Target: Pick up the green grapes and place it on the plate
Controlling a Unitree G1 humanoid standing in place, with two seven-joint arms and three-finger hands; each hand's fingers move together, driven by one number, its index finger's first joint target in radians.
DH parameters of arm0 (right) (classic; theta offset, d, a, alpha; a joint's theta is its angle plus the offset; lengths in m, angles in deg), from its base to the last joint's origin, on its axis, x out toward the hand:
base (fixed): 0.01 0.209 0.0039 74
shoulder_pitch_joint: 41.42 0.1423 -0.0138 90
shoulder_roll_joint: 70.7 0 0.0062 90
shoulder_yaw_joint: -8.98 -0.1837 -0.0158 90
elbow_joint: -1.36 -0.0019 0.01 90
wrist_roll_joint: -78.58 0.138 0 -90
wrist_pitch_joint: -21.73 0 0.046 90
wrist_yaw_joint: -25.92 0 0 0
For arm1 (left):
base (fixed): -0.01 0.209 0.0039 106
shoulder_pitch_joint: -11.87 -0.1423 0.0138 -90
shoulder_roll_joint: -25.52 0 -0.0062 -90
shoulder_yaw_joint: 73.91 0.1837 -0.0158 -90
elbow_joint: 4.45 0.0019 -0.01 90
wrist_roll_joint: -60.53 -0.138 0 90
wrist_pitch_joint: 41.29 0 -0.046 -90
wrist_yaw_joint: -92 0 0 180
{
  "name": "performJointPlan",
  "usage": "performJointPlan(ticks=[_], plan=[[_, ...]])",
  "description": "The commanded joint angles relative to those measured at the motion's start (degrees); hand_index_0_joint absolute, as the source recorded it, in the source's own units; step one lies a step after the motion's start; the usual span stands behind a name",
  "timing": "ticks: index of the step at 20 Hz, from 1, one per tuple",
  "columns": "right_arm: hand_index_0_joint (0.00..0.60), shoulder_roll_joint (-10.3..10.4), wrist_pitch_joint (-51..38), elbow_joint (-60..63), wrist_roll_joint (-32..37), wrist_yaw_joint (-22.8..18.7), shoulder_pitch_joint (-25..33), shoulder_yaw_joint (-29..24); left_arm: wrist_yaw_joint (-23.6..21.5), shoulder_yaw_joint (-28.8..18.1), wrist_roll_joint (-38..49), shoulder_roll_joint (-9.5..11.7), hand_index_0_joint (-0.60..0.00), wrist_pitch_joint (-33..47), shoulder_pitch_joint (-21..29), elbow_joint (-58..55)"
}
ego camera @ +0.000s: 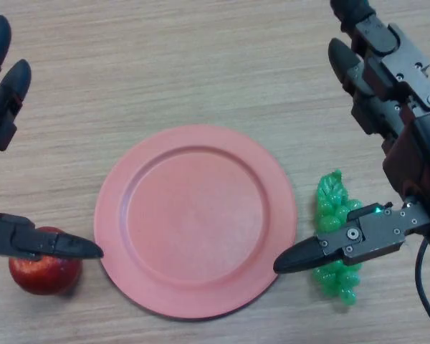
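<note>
A bunch of green grapes (pixel 334 215) lies on the wooden table just right of the pink plate (pixel 195 219), which has nothing on it. My right hand (pixel 398 147) hovers over the grapes with its fingers straight, the thumb (pixel 340 247) crossing the lower half of the bunch and hiding part of it. It holds nothing. My left hand (pixel 3 100) shows at the left edge, fingers straight, its thumb (pixel 43 244) stretched over a red apple.
A red apple (pixel 44 272) sits on the table at the lower left, close to the plate's left rim. The wooden tabletop (pixel 201 64) stretches across the far side of the view.
</note>
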Motion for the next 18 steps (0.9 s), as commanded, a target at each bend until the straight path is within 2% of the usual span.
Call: performJointPlan(ticks=[1,3,8,12,15,18], plan=[[0.000,0.0,-8.9,-1.1,-2.2,0.6,0.2,-0.1,-0.5,-4.6,0.0,2.4,0.000,12.9,0.6,0.2],[0.000,0.0,-10.4,-0.2,-3.2,1.2,-1.1,-0.1,-0.3,-4.6,-0.6,2.1,0.000,14.9,-0.2,2.1],[0.000,-0.8,-16.0,2.9,-5.5,3.3,-4.4,-0.3,-0.6,-5.2,0.0,2.4,0.000,12.8,-0.1,1.3],[0.000,-3.0,-29.6,12.6,-9.4,12.6,-6.2,-2.9,-0.4,-5.6,-1.0,2.1,0.000,14.5,-0.7,3.1],[0.000,-4.2,-39.2,22.7,-14.0,20.5,-3.6,-6.2,-0.6,-5.6,-1.6,1.7,0.000,14.7,-1.2,2.4],[0.000,-5.7,-45.5,31.2,-16.3,25.4,-0.3,-9.2,-0.6,-5.6,-1.5,1.2,0.000,15.2,-1.6,2.3]])
